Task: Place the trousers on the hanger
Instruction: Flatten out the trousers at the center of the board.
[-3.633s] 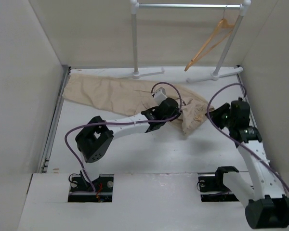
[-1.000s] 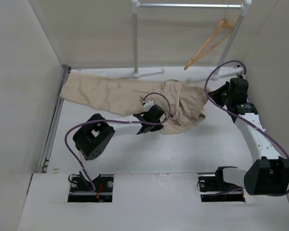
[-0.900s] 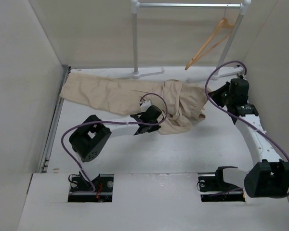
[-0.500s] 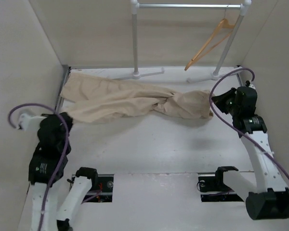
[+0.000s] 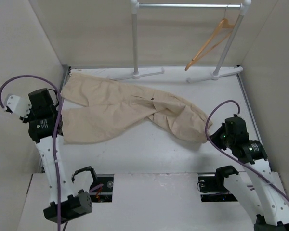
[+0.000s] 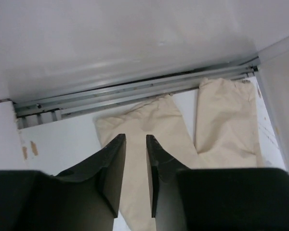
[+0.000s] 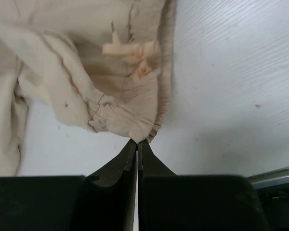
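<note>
The beige trousers lie spread on the table, legs to the left, waist at the near right. My right gripper is shut on the edge of the waistband, as the right wrist view shows, with bunched cloth just beyond the tips. My left gripper is raised at the far left, open by a narrow gap and empty, above the leg cuffs. The light-orange hanger hangs by its hook from the rail at the back right, far from both grippers.
The white-and-metal garment rail stands at the back, its feet on the table. Side walls close in on left and right. A metal track runs along the table's left edge.
My left gripper let go of the trousers and swung back to the far left, raised. My right gripper pulled the waist toward the near right, and the trousers now lie spread out.
</note>
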Robot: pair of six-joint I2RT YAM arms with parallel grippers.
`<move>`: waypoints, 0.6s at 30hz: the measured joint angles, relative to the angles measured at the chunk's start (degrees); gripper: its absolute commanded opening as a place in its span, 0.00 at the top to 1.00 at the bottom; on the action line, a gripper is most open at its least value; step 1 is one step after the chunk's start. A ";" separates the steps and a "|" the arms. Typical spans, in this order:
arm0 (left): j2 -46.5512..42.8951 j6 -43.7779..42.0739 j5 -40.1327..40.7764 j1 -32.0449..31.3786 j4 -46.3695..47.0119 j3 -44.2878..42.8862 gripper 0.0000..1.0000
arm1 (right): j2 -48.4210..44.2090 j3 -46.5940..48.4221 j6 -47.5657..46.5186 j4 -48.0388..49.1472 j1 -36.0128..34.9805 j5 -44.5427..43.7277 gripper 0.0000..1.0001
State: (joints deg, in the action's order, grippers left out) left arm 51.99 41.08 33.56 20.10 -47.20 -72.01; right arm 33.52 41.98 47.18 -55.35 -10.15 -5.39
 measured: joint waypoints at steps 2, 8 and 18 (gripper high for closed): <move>2.32 -0.04 -2.29 -1.62 2.69 0.96 0.70 | 1.70 0.13 -0.57 -0.57 -3.34 3.04 0.96; 8.39 -0.31 -9.68 -12.96 9.40 10.21 0.52 | -1.42 -1.46 -0.59 -5.79 -7.76 4.28 0.99; 37.94 -3.19 -20.06 -19.41 18.47 2.45 0.50 | 5.44 3.72 -4.52 -5.97 -8.39 -3.87 0.98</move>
State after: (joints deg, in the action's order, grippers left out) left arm 89.93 37.89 13.50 0.69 -28.73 -69.56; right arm 38.96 45.69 42.65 -61.32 -18.55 -9.26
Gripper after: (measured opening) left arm 0.515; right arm 0.023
